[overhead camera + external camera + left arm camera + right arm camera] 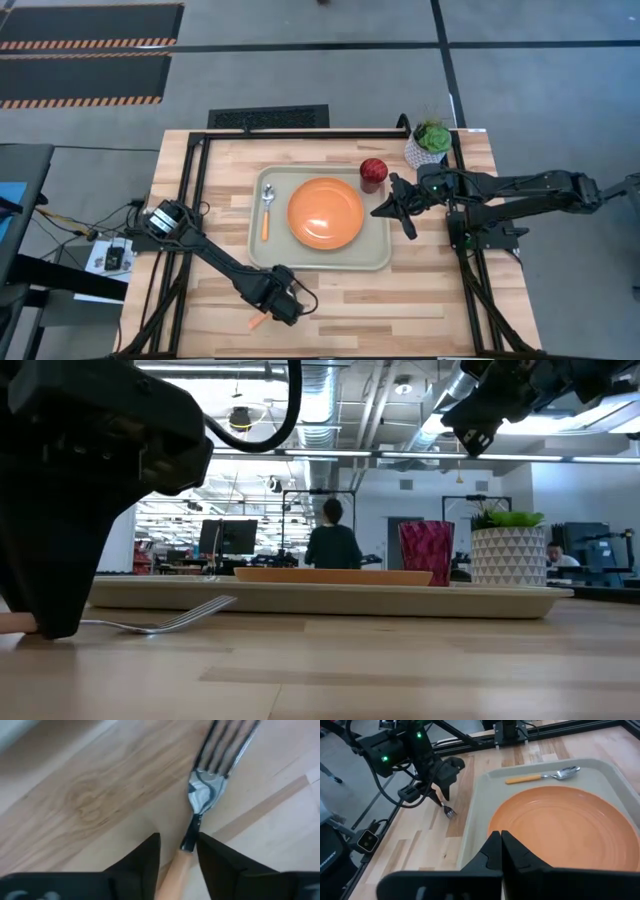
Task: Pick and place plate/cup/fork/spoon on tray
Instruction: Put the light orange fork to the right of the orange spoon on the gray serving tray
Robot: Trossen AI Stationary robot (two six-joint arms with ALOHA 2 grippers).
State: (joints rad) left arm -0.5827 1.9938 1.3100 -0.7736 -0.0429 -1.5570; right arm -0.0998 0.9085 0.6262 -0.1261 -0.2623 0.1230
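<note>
- The left gripper (283,306) is down at the table (420,300), near its front edge and just in front of the tray's front-left corner. Its two dark fingers (145,857) stand on either side of the fork's orange handle, close against it; whether they actually press it cannot be told.
- The fork (210,785) lies flat on the wood, off the tray. Its silver tines reach out ahead of the fingers, and in the low view the tines (190,615) point toward the tray. The orange handle end sticks out behind the gripper toward the table's front edge (258,322).
- The right gripper (402,207) hangs above the tray's right edge, just in front of the cup, its fingers pressed together with nothing between them (501,851).
- The tray (378,258) sits in the middle of the table.
- The plate (325,213) lies flat in the tray's centre.
- The spoon (266,207) lies along the tray's left edge, bowl toward the back, handle toward the front, apart from the plate.
- The cup (373,172) stands upright at the tray's back-right corner.
- A white pot with a green plant (430,142) stands on the table at its back-right corner, off the tray.
- A person (332,542) shows in the room beyond the table.
</note>
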